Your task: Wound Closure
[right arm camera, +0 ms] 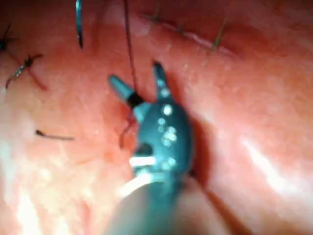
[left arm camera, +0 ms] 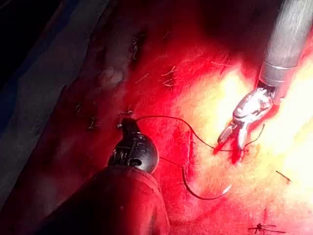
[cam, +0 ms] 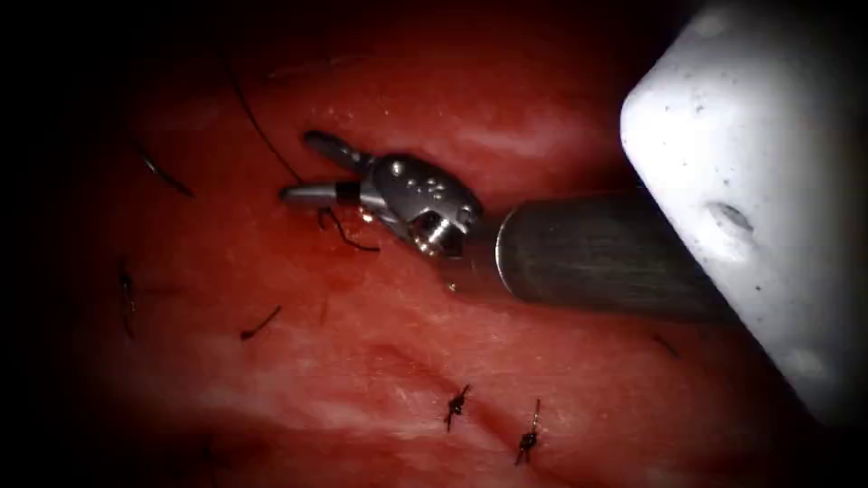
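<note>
My right tool's jaws (cam: 303, 167) gape over the red, glistening tissue (cam: 561, 398).
They straddle the thin black thread (cam: 262, 136), grasping nothing; the curved steel needle (left arm camera: 205, 193) lies loose nearer my left tool (left arm camera: 133, 149), whose jaws I cannot judge.

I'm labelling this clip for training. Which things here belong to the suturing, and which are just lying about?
In the job: right gripper, open around the thread; needle, lying loose on the tissue; left gripper, hold unclear; tied stitches.
Lying about: cut ends of thread.
</note>
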Controlling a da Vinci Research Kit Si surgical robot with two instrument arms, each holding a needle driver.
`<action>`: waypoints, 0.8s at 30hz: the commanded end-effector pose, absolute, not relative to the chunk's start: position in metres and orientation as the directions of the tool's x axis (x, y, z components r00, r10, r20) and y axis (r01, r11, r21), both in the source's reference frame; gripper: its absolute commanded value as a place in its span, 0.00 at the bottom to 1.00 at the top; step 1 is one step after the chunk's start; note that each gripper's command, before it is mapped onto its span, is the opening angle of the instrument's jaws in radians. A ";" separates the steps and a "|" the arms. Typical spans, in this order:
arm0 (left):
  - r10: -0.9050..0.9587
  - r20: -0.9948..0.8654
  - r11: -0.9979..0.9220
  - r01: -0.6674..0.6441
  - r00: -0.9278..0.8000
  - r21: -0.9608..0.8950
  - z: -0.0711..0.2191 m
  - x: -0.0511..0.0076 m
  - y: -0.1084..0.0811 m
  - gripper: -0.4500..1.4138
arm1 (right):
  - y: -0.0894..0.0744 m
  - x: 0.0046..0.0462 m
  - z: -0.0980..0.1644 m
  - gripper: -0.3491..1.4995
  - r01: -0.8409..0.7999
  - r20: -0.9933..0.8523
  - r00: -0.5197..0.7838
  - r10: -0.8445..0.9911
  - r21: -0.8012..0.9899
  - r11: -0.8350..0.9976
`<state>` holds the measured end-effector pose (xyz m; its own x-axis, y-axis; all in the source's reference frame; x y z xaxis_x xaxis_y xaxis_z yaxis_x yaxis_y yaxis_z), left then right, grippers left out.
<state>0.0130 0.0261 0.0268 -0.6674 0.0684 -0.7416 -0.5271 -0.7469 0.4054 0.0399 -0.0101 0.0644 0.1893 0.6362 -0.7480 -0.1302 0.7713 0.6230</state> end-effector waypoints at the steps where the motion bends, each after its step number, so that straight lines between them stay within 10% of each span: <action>1: 0.064 -0.743 -0.746 -0.526 -0.666 0.407 0.027 0.0126 0.027 0.00 | -0.011 0.0410 0.065 0.88 -0.118 -0.750 0.187 0.634 0.624 0.773; 24: 0.050 -0.754 -0.747 -0.525 -0.655 0.407 0.025 0.0110 0.026 0.00 | -0.012 0.0449 0.067 0.87 -0.113 -0.760 0.202 0.618 0.608 0.785</action>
